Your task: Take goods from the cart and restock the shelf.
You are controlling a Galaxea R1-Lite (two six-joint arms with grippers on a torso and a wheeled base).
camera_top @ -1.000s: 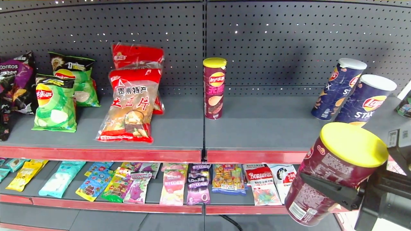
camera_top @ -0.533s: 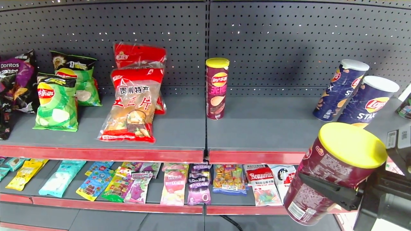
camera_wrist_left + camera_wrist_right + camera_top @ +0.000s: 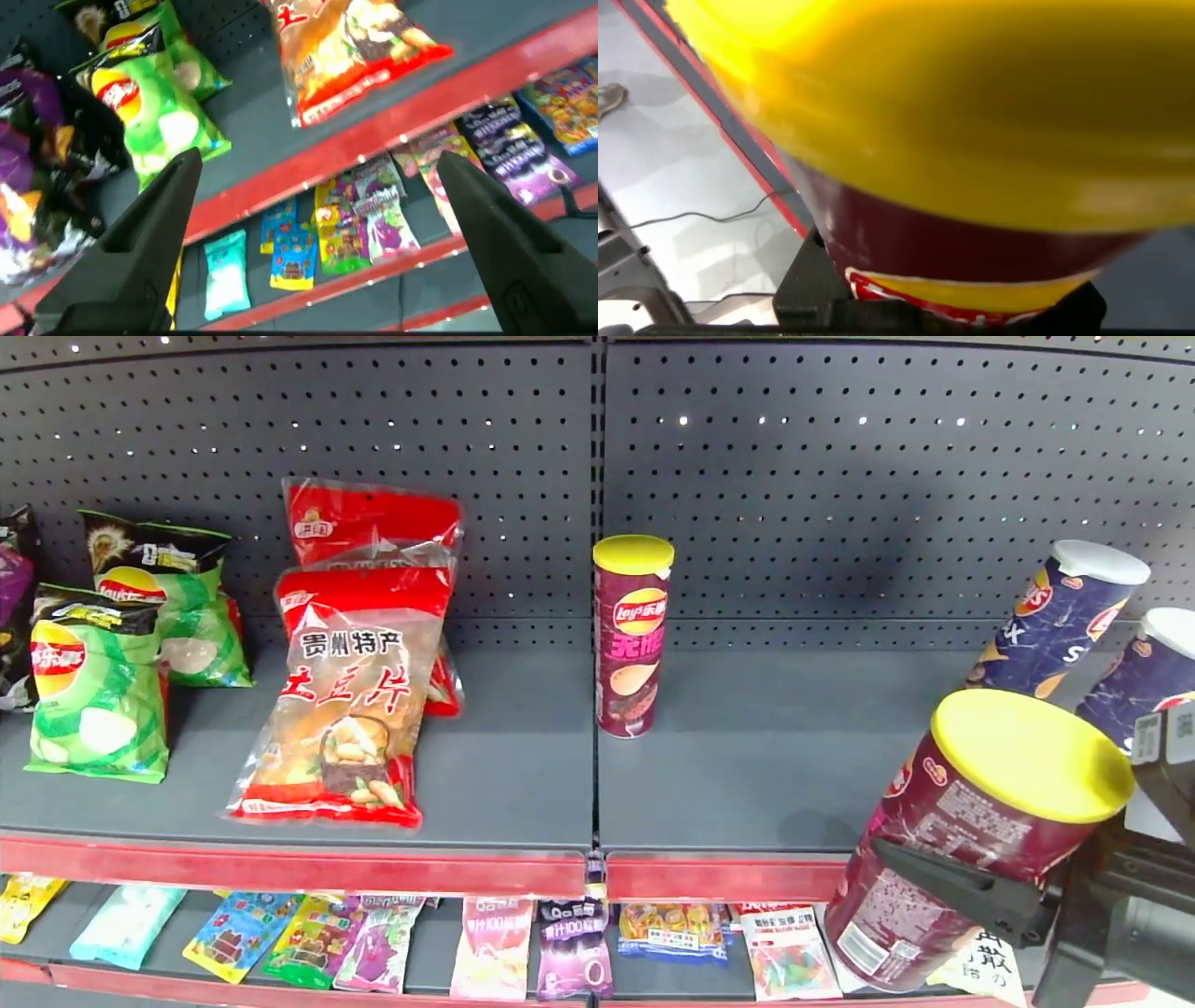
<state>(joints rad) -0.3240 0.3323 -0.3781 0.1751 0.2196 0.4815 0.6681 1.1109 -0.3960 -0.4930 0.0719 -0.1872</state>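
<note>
My right gripper (image 3: 990,887) is shut on a maroon chips can (image 3: 971,821) with a yellow lid (image 3: 1032,751), held tilted low at the right, in front of the shelf's red front edge. Up close, the same can (image 3: 952,233) sits between the right gripper's (image 3: 943,301) dark fingers. A matching maroon can (image 3: 633,635) stands upright mid-shelf on the grey shelf board (image 3: 775,765). My left gripper (image 3: 318,224) is open with nothing in it, hanging before the shelf's left part above the lower shelf's candy bags (image 3: 364,219).
Two blue cans (image 3: 1055,621) lean at the shelf's right end, just behind the held can. Red snack bags (image 3: 345,691) and green chip bags (image 3: 103,700) fill the left half. Bare board lies between the standing can and the blue cans.
The whole head picture has shifted: the shelf now sits lower and looks nearer, so the camera moved. The can keeps its place in my right gripper.
</note>
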